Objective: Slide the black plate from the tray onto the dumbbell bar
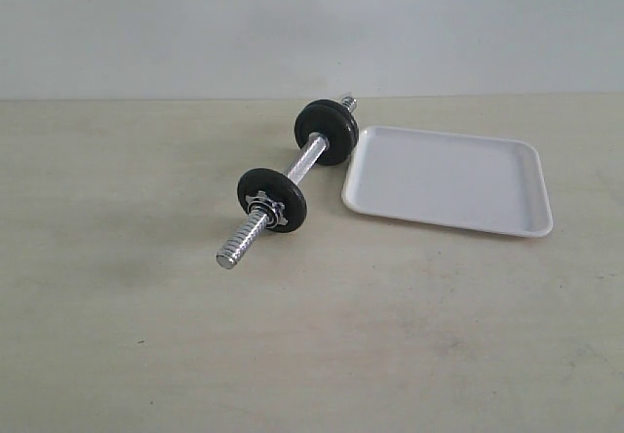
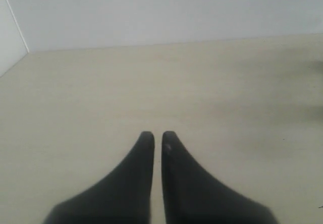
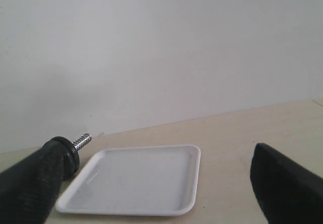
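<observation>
**Ana:** Beige tabletop (image 1: 292,365) fills the foreground of the exterior view. The first object on it is the dumbbell bar (image 1: 306,158), lying slantwise with one threaded end pointing toward the camera.

**Ben:** Where is the black disc?

**Ana:** Two of them sit on the bar. The near black plate (image 1: 280,184) has a chrome star nut (image 1: 265,210) against its face. The far black plate (image 1: 337,125) is threaded on near the other end, with a short stub of thread poking out behind it. I cannot tell which one came from the tray.

**Ben:** And the tray?

**Ana:** The white tray (image 1: 448,181) lies flat to the right of the bar. Its far-left corner is just beside the far black plate, and I cannot tell whether they touch.

**Ben:** What about the arms?

**Ana:** Neither shows in the exterior view. The left gripper (image 2: 157,135) hangs over bare table, its dark fingers (image 2: 133,183) drawn together with only a sliver between them and nothing held. The right gripper (image 3: 155,148) is spread wide, holding nothing. It looks across the tray (image 3: 136,181) toward the pale wall (image 3: 161,47), with the far plate's rim (image 3: 73,156) at one finger's edge.
</observation>
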